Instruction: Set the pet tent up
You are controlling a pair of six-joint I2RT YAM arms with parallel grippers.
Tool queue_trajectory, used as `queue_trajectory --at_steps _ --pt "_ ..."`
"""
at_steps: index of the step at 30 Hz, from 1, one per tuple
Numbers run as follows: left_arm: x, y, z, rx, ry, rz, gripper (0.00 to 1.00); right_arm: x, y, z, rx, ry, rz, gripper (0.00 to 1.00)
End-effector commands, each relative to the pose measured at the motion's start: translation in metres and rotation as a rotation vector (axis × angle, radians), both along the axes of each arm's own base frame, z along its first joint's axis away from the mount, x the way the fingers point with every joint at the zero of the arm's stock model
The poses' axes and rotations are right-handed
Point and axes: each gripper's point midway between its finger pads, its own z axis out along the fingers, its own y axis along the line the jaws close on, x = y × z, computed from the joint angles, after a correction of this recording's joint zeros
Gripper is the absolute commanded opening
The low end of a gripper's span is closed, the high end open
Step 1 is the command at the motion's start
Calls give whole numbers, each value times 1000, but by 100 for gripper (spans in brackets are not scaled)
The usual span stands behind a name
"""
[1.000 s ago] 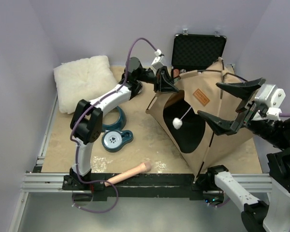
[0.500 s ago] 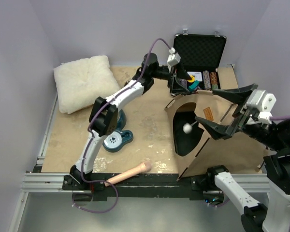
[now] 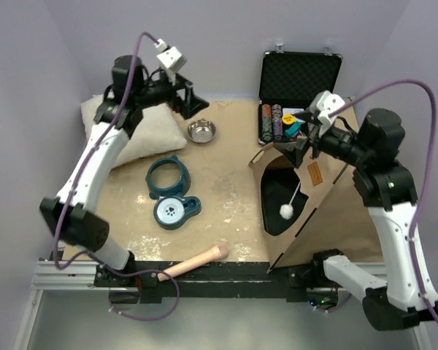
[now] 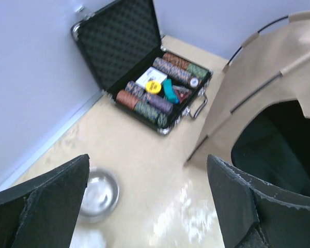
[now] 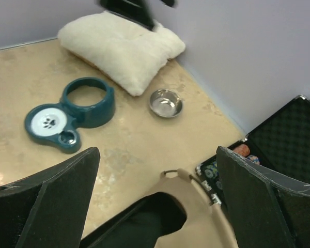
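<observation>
Pet tent [image 3: 314,197] stands pitched just in front of the open poker-chip case [image 3: 296,95], its peak right below the spread, empty right gripper [image 3: 298,146], while the left gripper [image 3: 193,102], also spread and empty, hangs far left of the case, leaving the right arm nearer

Left arm [image 3: 95,164] and right arm [image 3: 396,213]: white link shells, black joint housings. One purple cable [image 3: 139,45] runs along each. White camera block [image 3: 171,55] at each wrist. Fingers of left claw [image 4: 148,157] and right claw [image 5: 157,150]: black, wedge-shaped.
</observation>
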Motion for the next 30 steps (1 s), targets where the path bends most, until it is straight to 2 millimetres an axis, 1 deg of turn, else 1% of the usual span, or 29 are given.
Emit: queue_trajectory --at_steps 1,2,3,4,5,6,7,8,9,10,11,12,13,14,15,16,17,18,19,20,22,23,24,25,26,27,28,30 --pt "-39 73 -44 100 179 196 100 62 1 42 43 -232 -81 99" --pt "-50 82 -51 92 209 193 100 77 2 40 43 -227 -91 98" --pt "-55 99 -59 89 245 215 100 90 3 46 48 -256 -102 99" --pt "-59 109 -64 94 264 245 100 100 4 49 50 -274 -109 99" --pt "-59 121 -69 103 280 302 100 112 5 52 53 -296 -121 99" --pt "-62 128 -70 110 279 322 100 121 4 56 59 -319 -138 98" --pt "-62 136 -74 125 279 355 100 136 3 53 66 -324 -167 99" --pt "-64 139 -75 136 273 362 100 150 1 52 73 -328 -198 99" --pt "-73 134 -78 161 268 299 100 159 0 54 74 -332 -217 98" --pt "-87 124 -78 169 265 199 100 169 -1 52 77 -322 -235 99" --pt "-100 111 -76 160 266 122 100 171 0 54 88 -316 -237 99" --pt "-118 93 -74 151 254 37 100 167 4 65 109 -341 -209 99" --pt "-135 74 -72 136 235 -30 100 161 6 71 125 -346 -194 99" --pt "-155 54 -73 93 227 -89 100 153 9 77 143 -347 -170 98" --pt "-180 31 -76 47 226 -157 100 145 11 82 164 -344 -153 99" --pt "-199 9 -75 -6 223 -197 100 136 11 87 188 -334 -141 99" --pt "-220 -9 -78 -36 223 -251 100 129 11 91 201 -330 -135 99" --pt "-234 -23 -85 -61 277 -301 100 121 11 94 213 -325 -131 99" --pt "-241 -37 -97 -64 352 -323 100 116 9 96 225 -318 -131 99" --pt "-252 -53 -106 -47 390 -350 100 110 10 94 224 -301 -127 98" --pt "-274 -85 -105 -49 347 -407 100 103 7 95 231 -289 -141 99" --pt "-291 -102 -103 -61 342 -438 100 102 4 94 236 -278 -154 99" --pt "-301 -123 -89 -114 312 -458 100 100 3 94 237 -274 -164 99" --pt "-318 -143 -87 -119 323 -482 100 100 1 90 236 -266 -174 98" --pt "-329 -159 -92 -109 342 -476 100 100 -1 88 237 -262 -186 99" --pt "-339 -175 -100 -97 344 -458 100 98 -1 87 239 -261 -189 99" --pt "-350 -187 -101 -109 319 -471 100 96 -3 86 240 -263 -195 99" --pt "-352 -209 -115 -89 295 -424 100 95 -4 84 248 -255 -207 98"
